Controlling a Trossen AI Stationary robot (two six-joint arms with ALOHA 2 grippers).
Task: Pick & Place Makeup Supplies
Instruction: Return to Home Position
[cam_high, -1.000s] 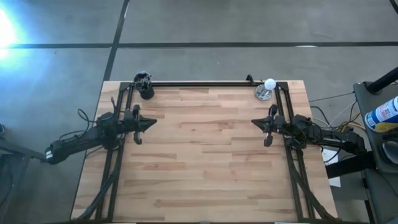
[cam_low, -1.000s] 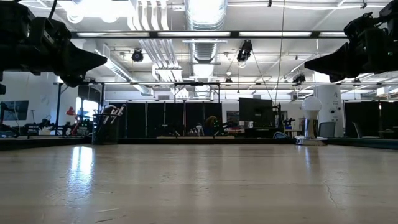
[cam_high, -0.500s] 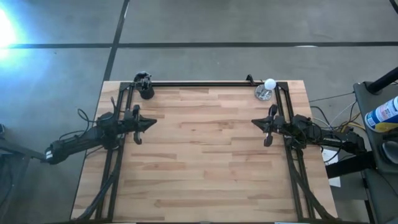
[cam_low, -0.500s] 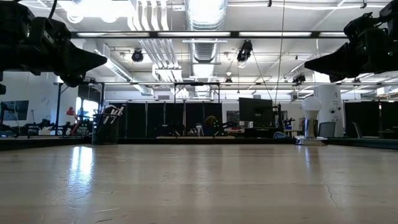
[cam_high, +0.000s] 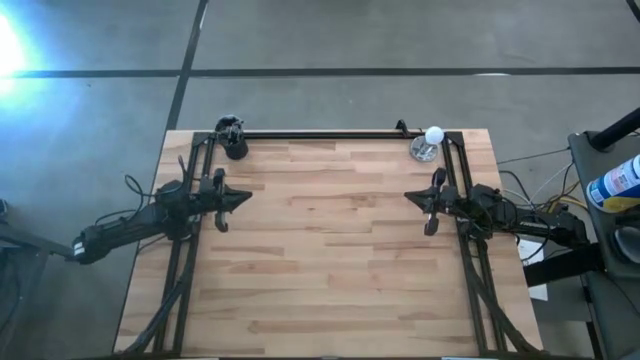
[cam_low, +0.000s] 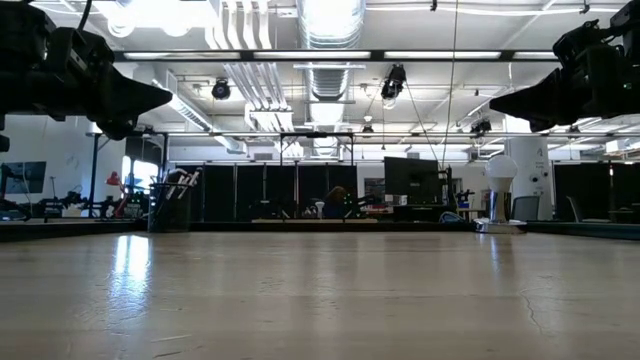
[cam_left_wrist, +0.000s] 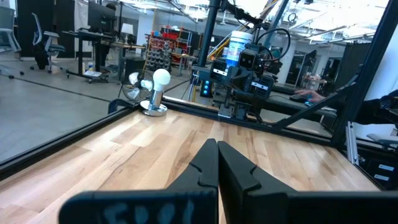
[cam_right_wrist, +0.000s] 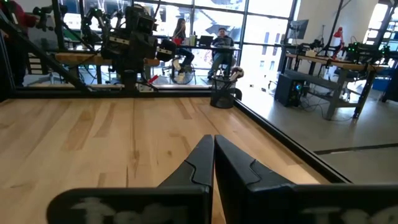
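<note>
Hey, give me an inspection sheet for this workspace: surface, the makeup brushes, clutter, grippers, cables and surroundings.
Surface: wooden tabletop; nothing seen lying on its middle.
Job's things: makeup brushes stand bunched in the black cup at the far left corner; none seen loose.
Clutter: white ball on a silver base at the far right corner.
Grippers: left gripper and right gripper both have their fingers shut and empty, raised above the table's left and right edges, pointing inward.
Cables: cable loops beside the left arm; wire tangle right of the table.
Surroundings: concrete floor; blue-labelled bottle off to the right; seated people far behind.
</note>
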